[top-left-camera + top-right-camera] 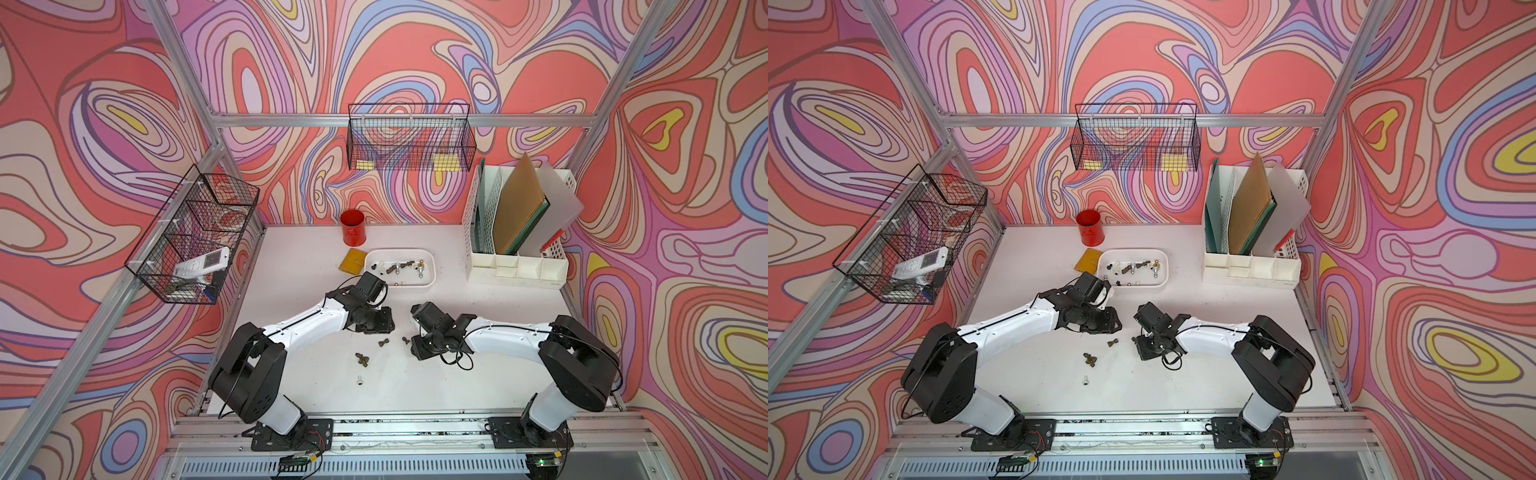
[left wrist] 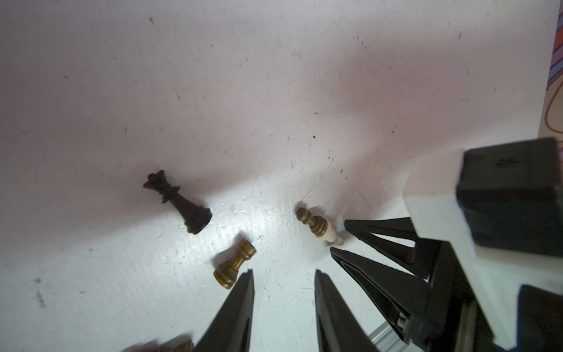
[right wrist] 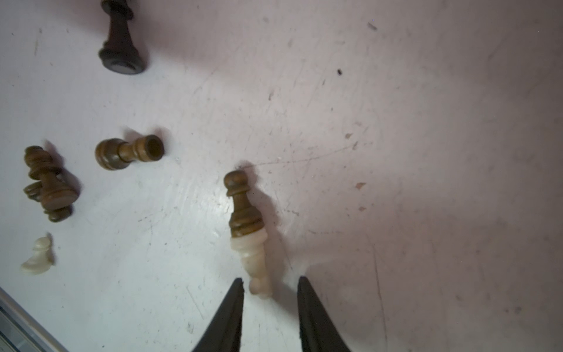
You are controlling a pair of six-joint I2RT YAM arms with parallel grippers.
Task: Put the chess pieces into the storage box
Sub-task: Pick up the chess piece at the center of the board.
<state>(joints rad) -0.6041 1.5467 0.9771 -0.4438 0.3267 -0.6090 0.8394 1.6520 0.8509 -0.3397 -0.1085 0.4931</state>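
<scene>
The white table is bare between the storage box, at twelve o'clock with several pieces in it, and the loose chess pieces at six o'clock of it, well away from every table edge. The left gripper hangs spread over bare surface just beside a fallen brown rook. The right gripper is also spread, its tips either side of the head of a white pawn that lies base to base with a brown pawn.

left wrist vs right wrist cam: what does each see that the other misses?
Left wrist only: the left gripper, open, and the black queen with its crown. Right wrist only: a lone white piece lying apart. Both: the right gripper, open astride the white pawn, which lies base to base with a bronze pawn; the bronze rook; the queen's base.
</scene>
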